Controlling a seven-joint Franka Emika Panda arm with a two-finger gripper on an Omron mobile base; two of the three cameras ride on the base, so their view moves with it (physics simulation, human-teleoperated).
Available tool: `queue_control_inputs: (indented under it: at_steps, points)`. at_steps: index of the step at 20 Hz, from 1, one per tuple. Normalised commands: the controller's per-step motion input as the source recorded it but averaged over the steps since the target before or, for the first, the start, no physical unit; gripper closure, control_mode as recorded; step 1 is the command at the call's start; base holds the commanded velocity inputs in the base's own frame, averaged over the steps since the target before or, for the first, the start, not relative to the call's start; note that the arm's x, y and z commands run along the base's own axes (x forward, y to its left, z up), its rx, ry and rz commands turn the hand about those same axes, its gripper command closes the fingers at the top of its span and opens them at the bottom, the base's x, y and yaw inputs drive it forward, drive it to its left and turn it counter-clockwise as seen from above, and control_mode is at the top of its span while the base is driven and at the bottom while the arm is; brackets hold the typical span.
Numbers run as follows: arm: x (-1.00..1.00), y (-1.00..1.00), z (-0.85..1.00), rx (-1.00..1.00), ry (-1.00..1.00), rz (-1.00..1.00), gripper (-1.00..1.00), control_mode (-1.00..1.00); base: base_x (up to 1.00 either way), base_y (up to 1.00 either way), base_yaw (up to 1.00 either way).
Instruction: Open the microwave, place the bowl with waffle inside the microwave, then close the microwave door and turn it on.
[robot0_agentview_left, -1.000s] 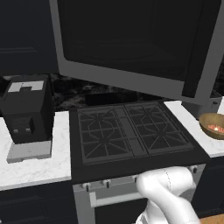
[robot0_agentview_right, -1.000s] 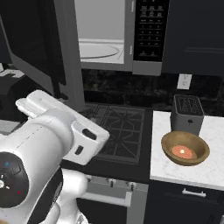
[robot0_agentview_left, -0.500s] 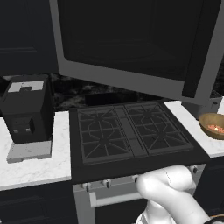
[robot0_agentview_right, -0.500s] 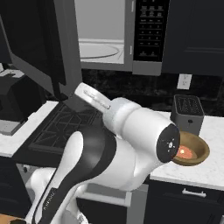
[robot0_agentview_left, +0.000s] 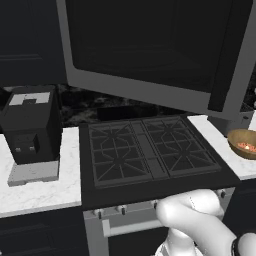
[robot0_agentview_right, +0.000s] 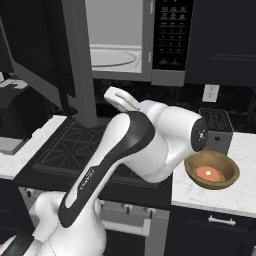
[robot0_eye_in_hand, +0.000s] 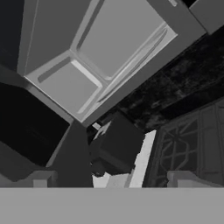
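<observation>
One open microwave, one bowl with one waffle, and the tool wide open with nothing in it.

Nearest is the white arm (robot0_agentview_right: 135, 150), bent over the front of the one stove (robot0_agentview_left: 150, 152). The tool (robot0_eye_in_hand: 107, 181) has its two tips spread as wide as they go and holds nothing; it looks toward the open microwave (robot0_agentview_right: 145, 40) and the one black coffee machine (robot0_eye_in_hand: 116, 146). The one bowl (robot0_agentview_right: 211, 170) sits on the white desk (robot0_agentview_right: 235, 195) right of the stove, with one red-orange waffle (robot0_agentview_right: 210, 173) inside it. Just behind the bowl stands one dark grey toaster (robot0_agentview_right: 215, 130). On the left desk sits the coffee machine. Farthest and up high, the microwave door (robot0_agentview_left: 155, 47) swings out over the stove, and one round plate (robot0_agentview_right: 117, 55) lies inside.
</observation>
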Motion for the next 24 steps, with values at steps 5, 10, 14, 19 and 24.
queue_control_inputs:
  at_steps: [5,10,14,19,24]
  points:
    - [0.75,0.23,-0.08,0.07,0.04,0.03,-1.00,-1.00,0.00,0.00,0.00]
    - [0.43,0.37,0.00,0.09,0.01,0.10,-1.00,-1.00,0.00,0.00,0.00]
    - [-0.26,0.53,0.04,0.01,-0.07,0.18,-1.00,-1.00,0.00,0.00,0.00]
    - [-0.92,0.72,0.13,0.00,-0.21,0.29,-1.00,-1.00,0.00,0.00,0.00]
    - [-1.00,0.87,0.21,-0.03,-0.33,0.29,-1.00,-1.00,0.00,0.00,0.00]
